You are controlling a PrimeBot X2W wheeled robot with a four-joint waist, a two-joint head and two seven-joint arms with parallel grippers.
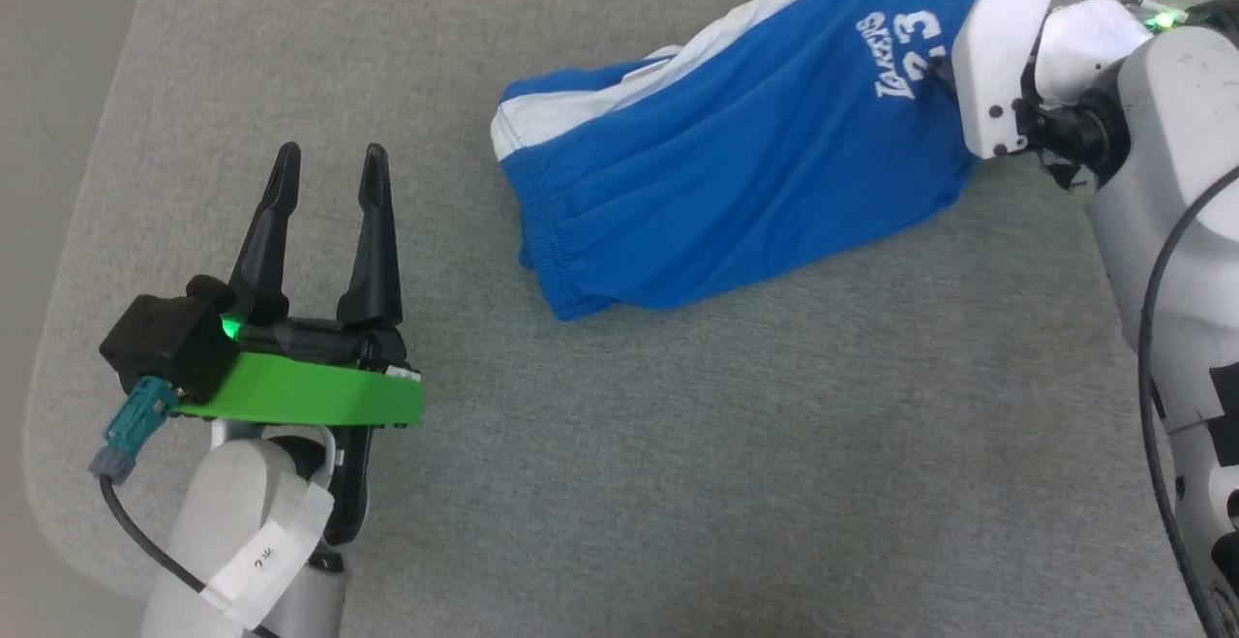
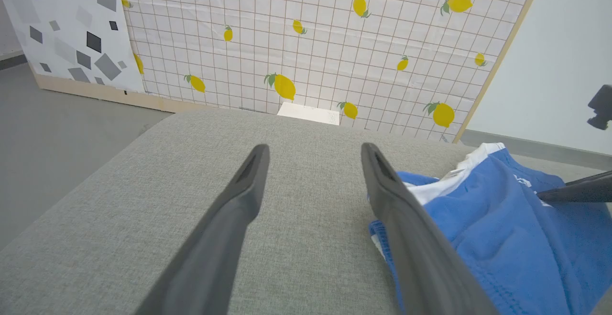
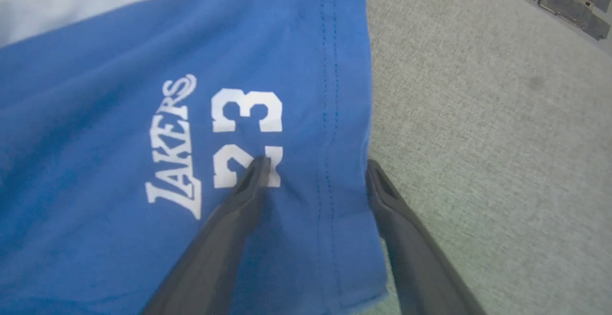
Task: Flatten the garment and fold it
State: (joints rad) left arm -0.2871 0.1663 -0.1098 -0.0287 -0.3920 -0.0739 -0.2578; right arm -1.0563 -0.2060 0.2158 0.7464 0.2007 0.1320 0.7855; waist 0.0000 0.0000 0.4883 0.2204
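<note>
The garment is a pair of royal blue shorts with a white side stripe and white "LAKERS 23" print. It lies folded in half lengthwise, slightly wrinkled, on the grey fabric surface, waistband toward the lower left. My left gripper stands open over bare surface to the garment's left, apart from it. In the left wrist view the garment lies just right of my left gripper. My right gripper is open at the leg hem of the garment. One finger rests by the "23", the other lies past the hem.
The grey surface has a rounded corner at the left, with floor beyond it. Far past its back edge stand a lemon-print panel, a grey-patterned panel and a small white box. My right forearm crosses the right side.
</note>
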